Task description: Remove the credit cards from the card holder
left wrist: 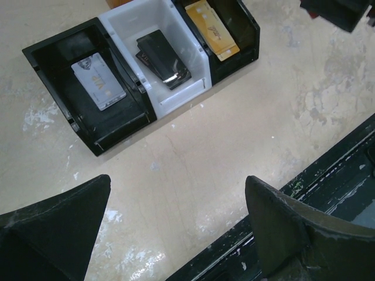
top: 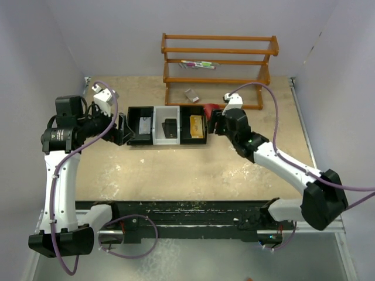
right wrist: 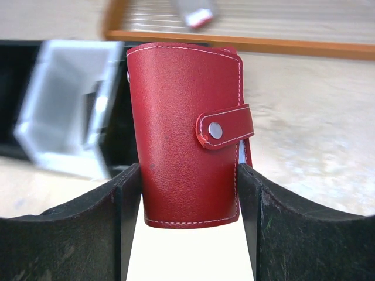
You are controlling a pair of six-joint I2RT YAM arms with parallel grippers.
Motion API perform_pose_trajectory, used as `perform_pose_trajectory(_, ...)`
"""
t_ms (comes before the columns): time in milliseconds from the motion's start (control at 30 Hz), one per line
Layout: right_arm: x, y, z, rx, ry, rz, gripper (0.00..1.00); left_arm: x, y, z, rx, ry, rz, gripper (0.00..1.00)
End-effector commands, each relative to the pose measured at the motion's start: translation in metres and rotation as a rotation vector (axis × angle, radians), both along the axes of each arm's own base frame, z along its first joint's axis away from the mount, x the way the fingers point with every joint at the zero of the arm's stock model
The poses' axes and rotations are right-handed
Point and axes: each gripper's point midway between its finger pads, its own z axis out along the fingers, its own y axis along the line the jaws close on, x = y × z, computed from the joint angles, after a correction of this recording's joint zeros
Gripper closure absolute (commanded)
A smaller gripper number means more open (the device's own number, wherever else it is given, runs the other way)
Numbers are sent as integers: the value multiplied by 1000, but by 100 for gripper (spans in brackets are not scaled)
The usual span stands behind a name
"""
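The card holder (right wrist: 187, 134), a red wallet with its snap tab fastened, stands upright between my right gripper's (right wrist: 188, 170) fingers, which press on both of its side edges. From above, the card holder (top: 210, 109) shows red at the right gripper (top: 214, 120), just right of the tray. A pale edge peeks out under the tab; no credit cards can be made out inside. One grey-silver card (left wrist: 98, 81) lies in the tray's left black compartment. My left gripper (left wrist: 179, 187) hangs open over bare table left of the tray, holding nothing.
The three-compartment tray (left wrist: 176, 99) also holds a dark block (left wrist: 163, 58) in its white middle bin and a gold-yellow block (left wrist: 212, 29) on the right. A wooden rack (top: 220, 58) stands behind, with a small object (top: 191, 93) beneath it. A black rail (top: 193, 213) runs along the near edge.
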Motion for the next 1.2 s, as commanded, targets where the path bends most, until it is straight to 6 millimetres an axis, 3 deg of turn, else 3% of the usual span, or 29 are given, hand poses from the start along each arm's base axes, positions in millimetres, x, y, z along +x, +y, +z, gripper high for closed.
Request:
perform_pose_trajectory(0,-28,61,59,108,-159,161,34,7,-12,23,-100,-41,-8,1)
perform_pose_trajectory(133,-57,113,93,170,-234,287,34,6,-23,21,-191,24,-22,1)
perform_pose_trajectory(300,-81,164,129,206,-302,377,33,1,-36,18,-315,122,-10,1)
perform_pose_trajectory(500,-98,203,142,254,-324,442,34,-8,-38,3,-345,151,0,1)
perform_pose_trajectory(567,-98,211,132,234,-303,447,34,-3,-31,-4,-284,139,13,1)
perform_pose_trajectory(733,-99,206,82,174,-215,426,33,15,-1,-21,-67,71,49,1)
perform_pose_trajectory(867,-113,195,36,120,-109,439,27,16,3,-22,-24,38,28,1)
perform_pose_trajectory(1033,-172,214,-11,0,-68,667,13,16,7,-13,35,-22,-5,1)
perform_pose_trajectory(1167,-214,233,-34,-66,-56,864,1,18,16,-15,103,-45,-9,1)
